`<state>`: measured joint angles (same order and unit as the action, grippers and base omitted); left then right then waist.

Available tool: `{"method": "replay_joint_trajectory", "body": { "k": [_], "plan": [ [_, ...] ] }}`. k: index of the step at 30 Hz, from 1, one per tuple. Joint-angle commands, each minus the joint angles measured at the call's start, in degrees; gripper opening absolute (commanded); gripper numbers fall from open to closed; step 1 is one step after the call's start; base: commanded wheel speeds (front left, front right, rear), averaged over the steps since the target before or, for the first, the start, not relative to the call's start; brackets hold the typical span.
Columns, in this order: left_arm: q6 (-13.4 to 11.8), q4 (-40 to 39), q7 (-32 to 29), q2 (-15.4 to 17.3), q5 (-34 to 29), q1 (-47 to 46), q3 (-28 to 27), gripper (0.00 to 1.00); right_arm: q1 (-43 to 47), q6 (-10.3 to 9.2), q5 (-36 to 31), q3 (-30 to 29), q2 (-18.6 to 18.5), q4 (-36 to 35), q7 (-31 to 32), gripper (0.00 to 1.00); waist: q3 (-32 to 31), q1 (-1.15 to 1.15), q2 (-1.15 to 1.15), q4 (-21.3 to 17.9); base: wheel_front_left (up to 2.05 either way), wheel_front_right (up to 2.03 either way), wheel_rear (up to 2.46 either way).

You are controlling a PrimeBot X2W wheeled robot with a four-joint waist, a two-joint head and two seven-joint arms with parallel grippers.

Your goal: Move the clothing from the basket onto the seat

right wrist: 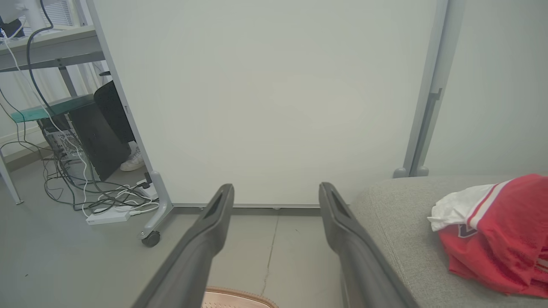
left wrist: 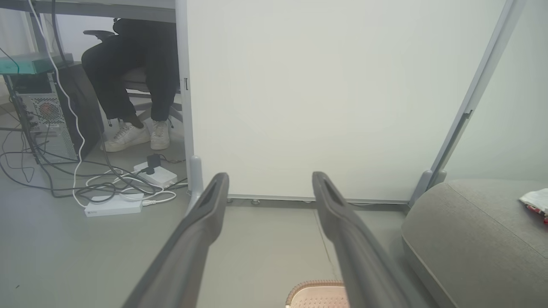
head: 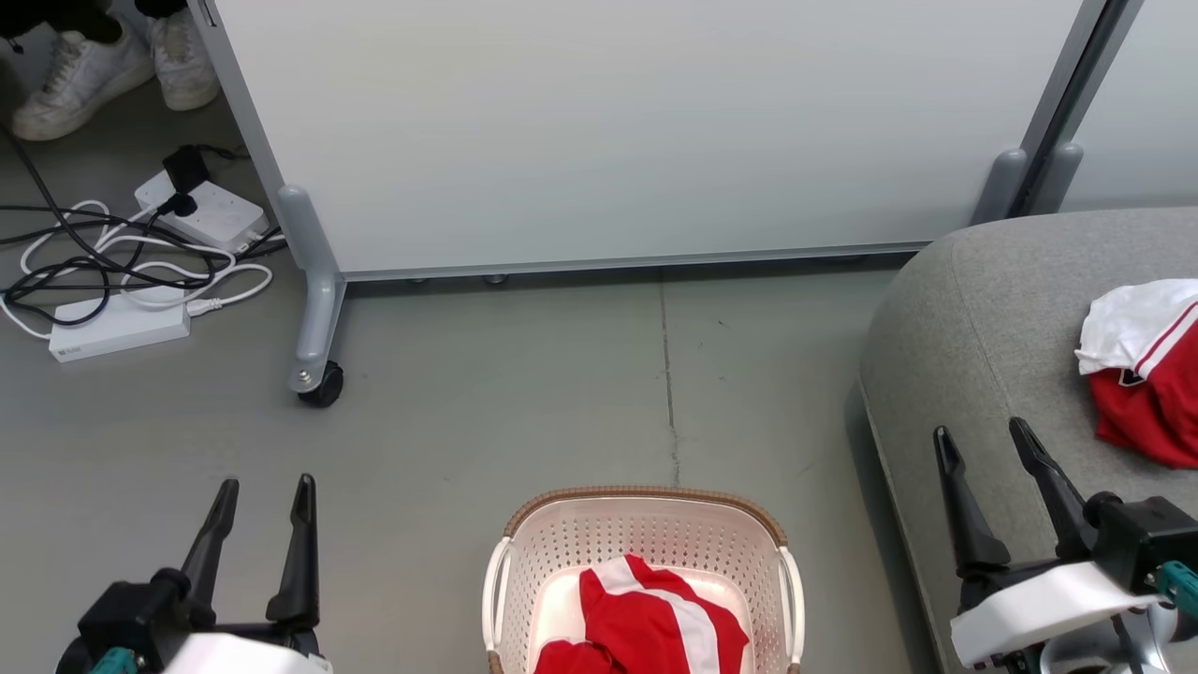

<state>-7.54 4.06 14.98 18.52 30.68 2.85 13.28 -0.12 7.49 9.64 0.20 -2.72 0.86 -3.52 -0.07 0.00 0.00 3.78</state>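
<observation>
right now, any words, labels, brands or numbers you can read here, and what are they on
No text can be read clearly.
Small dark mark on a corner of the white power strip on the floor: too small to read.
Dark marking on the garment lying on the sofa: partly folded under, unreadable.
Red and white clothing in the basket: no lettering showing.

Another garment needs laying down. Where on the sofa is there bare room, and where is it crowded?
The sofa is bare from its rounded left corner across to the red and white garment at its right; that side is taken. The floor between the basket and the wheeled panel is free. Cables and power strips crowd the floor at far left.
</observation>
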Motion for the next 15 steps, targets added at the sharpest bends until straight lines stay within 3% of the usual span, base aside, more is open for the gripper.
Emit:
{"method": "replay_joint_trajectory", "body": {
  "k": [1, 15],
  "plan": [
    [0.38, -0.24, 0.2, -0.24, -0.68, 0.85, -0.4, 1.0, 0.91, 0.01, 0.17, -0.39, -0.34, -0.46, 0.25, 1.0, -0.16, 0.0, 0.0, -0.04, 0.0, 0.0, 0.0],
    [2.02, 1.21, 0.2, -0.92, -3.19, 0.59, -0.96, 1.0, 1.85, 0.01, 0.29, -0.82, -0.34, -1.57, 1.0, 1.0, -0.11, 0.0, 0.0, -0.43, 0.0, 0.0, 0.0]
  ]
}}
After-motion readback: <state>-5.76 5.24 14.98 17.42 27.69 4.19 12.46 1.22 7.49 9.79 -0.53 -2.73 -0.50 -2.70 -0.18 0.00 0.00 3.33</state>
